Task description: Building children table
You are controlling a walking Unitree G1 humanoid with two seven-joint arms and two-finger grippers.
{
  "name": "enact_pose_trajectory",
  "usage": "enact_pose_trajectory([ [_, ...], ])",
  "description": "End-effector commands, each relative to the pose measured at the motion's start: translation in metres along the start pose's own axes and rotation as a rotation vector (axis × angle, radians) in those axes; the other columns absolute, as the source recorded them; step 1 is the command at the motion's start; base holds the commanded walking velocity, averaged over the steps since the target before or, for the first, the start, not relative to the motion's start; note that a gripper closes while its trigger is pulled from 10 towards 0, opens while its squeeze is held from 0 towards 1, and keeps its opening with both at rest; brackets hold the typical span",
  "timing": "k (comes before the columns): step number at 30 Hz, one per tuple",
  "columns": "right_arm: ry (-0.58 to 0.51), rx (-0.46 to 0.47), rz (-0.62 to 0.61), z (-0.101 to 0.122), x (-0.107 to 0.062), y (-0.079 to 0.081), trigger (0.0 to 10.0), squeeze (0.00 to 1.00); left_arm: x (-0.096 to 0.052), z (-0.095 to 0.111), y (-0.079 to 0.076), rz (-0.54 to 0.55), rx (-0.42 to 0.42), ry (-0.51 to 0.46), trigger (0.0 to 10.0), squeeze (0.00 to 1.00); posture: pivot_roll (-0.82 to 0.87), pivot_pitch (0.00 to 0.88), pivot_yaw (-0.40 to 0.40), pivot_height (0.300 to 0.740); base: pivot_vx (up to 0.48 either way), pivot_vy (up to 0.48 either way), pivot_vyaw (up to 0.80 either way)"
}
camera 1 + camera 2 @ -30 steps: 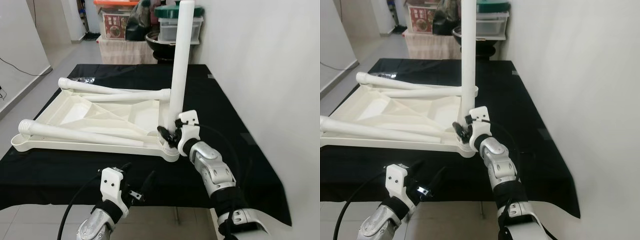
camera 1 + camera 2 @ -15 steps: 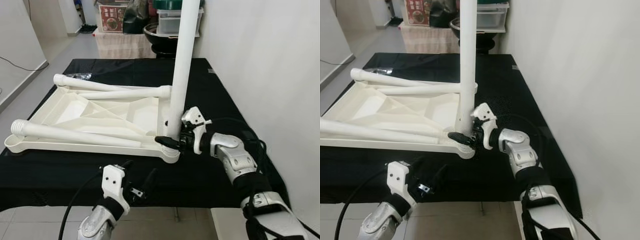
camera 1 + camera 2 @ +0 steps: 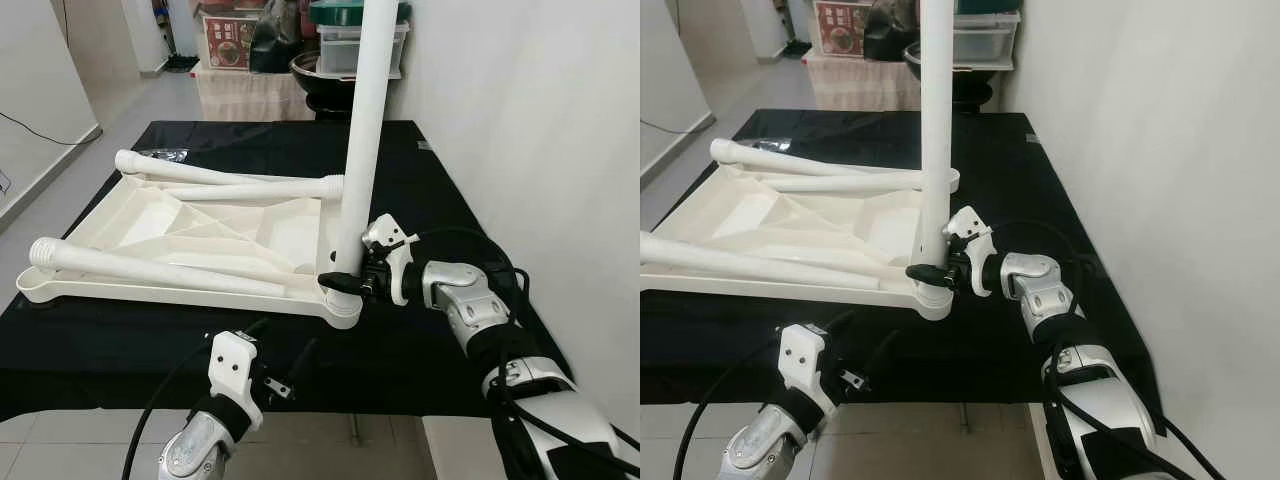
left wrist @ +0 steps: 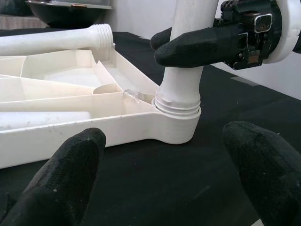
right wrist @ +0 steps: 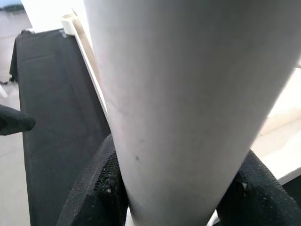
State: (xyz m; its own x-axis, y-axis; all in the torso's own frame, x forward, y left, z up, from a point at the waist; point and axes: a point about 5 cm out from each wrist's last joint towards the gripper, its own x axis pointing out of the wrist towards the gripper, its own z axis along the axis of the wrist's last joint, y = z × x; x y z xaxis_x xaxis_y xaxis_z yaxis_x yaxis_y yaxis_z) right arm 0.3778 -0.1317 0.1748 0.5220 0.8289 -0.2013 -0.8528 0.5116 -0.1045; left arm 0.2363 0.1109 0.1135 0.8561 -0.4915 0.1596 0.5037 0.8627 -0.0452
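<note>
A white plastic tabletop (image 3: 150, 215) lies upside down on the black table (image 3: 440, 200). One white leg (image 3: 360, 130) stands upright in its near right corner socket (image 4: 176, 113). My right gripper (image 3: 345, 280) reaches in from the right and is shut on the leg just above the socket. In the right wrist view its fingers (image 5: 99, 188) wrap both sides of the leg (image 5: 178, 94). My left gripper (image 3: 282, 338) hangs open in front of the table's near edge, pointing at that corner, with nothing between its fingers (image 4: 70, 160). Three loose legs (image 3: 150, 268) lie across the tabletop.
A white wall (image 3: 530, 150) runs close along the table's right side. Storage boxes and a dark bowl (image 3: 330, 70) stand beyond the far end. A small clear plastic bag (image 3: 165, 155) lies at the far left of the table. Grey floor lies to the left.
My right forearm has swung from in front of the corner out to the right, with the gripper staying at the leg's base. The left gripper has barely moved. The camera shifted slightly.
</note>
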Motion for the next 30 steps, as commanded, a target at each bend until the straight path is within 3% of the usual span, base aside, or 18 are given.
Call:
enact_pose_trajectory([
  [1,-0.012,0.062,-0.045,-0.013,-0.004,0.0,0.0,0.0,-0.004,-0.002,-0.001,-0.008,0.005,0.009,10.0,0.0,0.07,0.056,-0.031,0.74,0.0,0.0,0.0],
  [3,-0.026,0.088,-0.101,-0.018,-0.007,-0.002,0.0,0.0,-0.004,-0.002,-0.001,-0.009,0.004,0.01,10.0,0.0,0.07,0.054,-0.033,0.74,0.0,0.0,0.0],
  [4,-0.05,0.168,-0.25,-0.03,-0.01,-0.002,0.0,0.0,-0.005,-0.003,-0.001,-0.012,0.0,0.012,10.0,0.0,0.06,0.055,-0.042,0.74,0.0,0.0,0.0],
  [5,-0.058,0.197,-0.31,-0.035,-0.011,-0.002,0.0,0.0,-0.005,-0.003,-0.001,-0.012,-0.001,0.013,10.0,0.0,0.06,0.055,-0.042,0.74,0.0,0.0,0.0],
  [6,-0.076,0.205,-0.552,-0.043,-0.012,-0.001,0.0,0.0,-0.006,-0.003,0.0,-0.012,-0.003,0.013,10.0,0.0,0.06,0.055,-0.039,0.74,0.0,0.0,0.0],
  [7,-0.076,0.205,-0.552,-0.043,-0.012,-0.001,0.0,0.0,-0.006,-0.003,0.0,-0.012,-0.003,0.013,10.0,0.0,0.06,0.055,-0.039,0.74,0.0,0.0,0.0],
  [8,-0.031,0.242,-0.783,-0.061,-0.013,0.019,0.0,0.0,-0.006,-0.003,0.001,-0.011,-0.006,0.014,10.0,0.0,0.05,0.063,-0.034,0.74,0.0,0.0,0.0],
  [9,-0.012,0.252,-0.773,-0.066,-0.006,0.042,0.0,0.0,-0.007,-0.003,0.001,-0.011,-0.008,0.016,10.0,0.0,0.06,0.063,-0.032,0.74,0.0,0.0,0.0],
  [11,-0.012,0.252,-0.773,-0.066,-0.006,0.042,0.0,0.0,-0.007,-0.003,0.001,-0.011,-0.008,0.016,10.0,0.0,0.06,0.063,-0.032,0.74,0.0,0.0,0.0],
  [12,-0.006,0.262,-0.709,-0.065,0.004,0.06,0.0,0.0,-0.007,-0.004,0.002,-0.012,-0.01,0.019,10.0,0.0,0.04,0.051,-0.023,0.74,0.0,0.0,0.0],
  [14,-0.006,0.262,-0.709,-0.065,0.004,0.06,0.0,0.0,-0.007,-0.004,0.002,-0.012,-0.01,0.019,10.0,0.0,0.04,0.051,-0.023,0.74,0.0,0.0,0.0],
  [15,-0.018,0.253,-0.672,-0.06,0.011,0.069,0.0,0.0,-0.007,-0.004,0.003,-0.011,-0.013,0.021,10.0,0.0,0.04,0.047,-0.02,0.74,0.0,0.0,0.0],
  [19,-0.047,0.24,-0.611,-0.051,0.026,0.068,0.0,0.0,-0.007,-0.006,0.004,-0.014,-0.022,0.027,10.0,0.0,0.05,0.038,-0.025,0.74,0.0,0.0,0.0],
  [20,-0.049,0.232,-0.598,-0.049,0.03,0.064,2.5,0.0,-0.006,-0.007,0.004,-0.012,-0.022,0.029,10.0,0.0,0.05,0.035,-0.026,0.74,0.0,0.0,0.0],
  [21,-0.054,0.223,-0.582,-0.045,0.033,0.058,10.0,0.0,-0.006,-0.007,0.005,-0.008,-0.022,0.028,10.0,0.0,0.05,0.032,-0.026,0.74,0.0,0.0,0.0],
  [24,-0.07,0.226,-0.535,-0.039,0.036,0.053,10.0,0.0,-0.005,-0.007,0.005,-0.002,-0.022,0.027,10.0,0.0,0.04,0.031,-0.024,0.74,0.0,0.0,0.0],
  [25,-0.08,0.208,-0.414,-0.033,0.041,0.056,10.0,1.0,-0.004,-0.007,0.005,-0.002,-0.022,0.027,10.0,0.0,0.04,0.032,-0.022,0.74,0.0,0.0,0.0],
  [30,-0.068,0.149,-0.262,-0.016,0.043,0.058,10.0,1.0,-0.003,-0.007,0.004,-0.005,-0.026,0.027,10.0,0.0,0.04,0.032,-0.021,0.74,0.0,0.0,0.0],
])
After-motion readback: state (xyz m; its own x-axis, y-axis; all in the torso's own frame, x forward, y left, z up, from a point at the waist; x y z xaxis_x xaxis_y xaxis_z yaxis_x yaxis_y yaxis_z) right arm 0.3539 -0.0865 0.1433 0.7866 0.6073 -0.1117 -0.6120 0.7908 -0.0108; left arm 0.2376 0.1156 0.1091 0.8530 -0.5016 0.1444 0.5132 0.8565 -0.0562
